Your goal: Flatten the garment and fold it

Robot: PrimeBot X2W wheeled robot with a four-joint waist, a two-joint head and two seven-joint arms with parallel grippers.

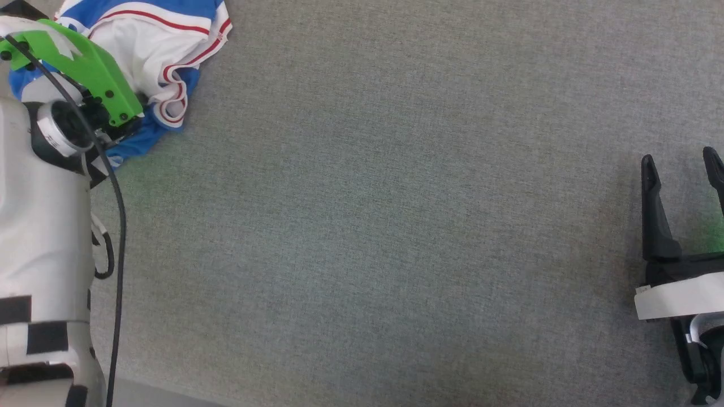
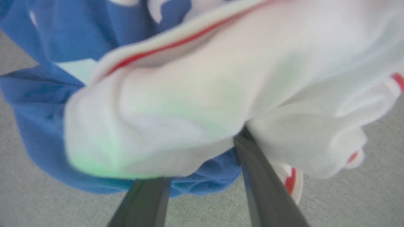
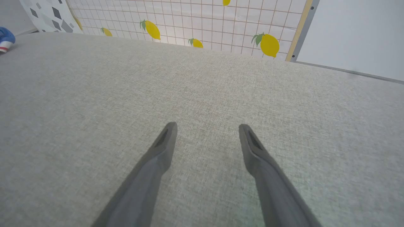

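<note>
The garment [image 1: 164, 39] lies bunched at the far left corner of the grey surface, blue with white panels and red-striped trim. My left arm reaches into it, and the green wrist mount [image 1: 90, 68] covers the gripper. In the left wrist view my left gripper [image 2: 202, 176] has both dark fingers [image 2: 252, 176] pushed into the garment [image 2: 189, 94]. White fabric hides their tips, so the grip is unclear. My right gripper [image 1: 681, 164] hovers open at the right edge, far from the cloth. Its spread fingers [image 3: 157, 164] show nothing between them. A corner of the garment [image 3: 4, 39] shows far left.
The grey fabric surface [image 1: 396, 226] stretches wide between the two arms. Its front edge [image 1: 169, 395] runs along the lower left. Behind it stand a lemon-patterned grid wall [image 3: 221, 25] and a white panel [image 3: 356, 31].
</note>
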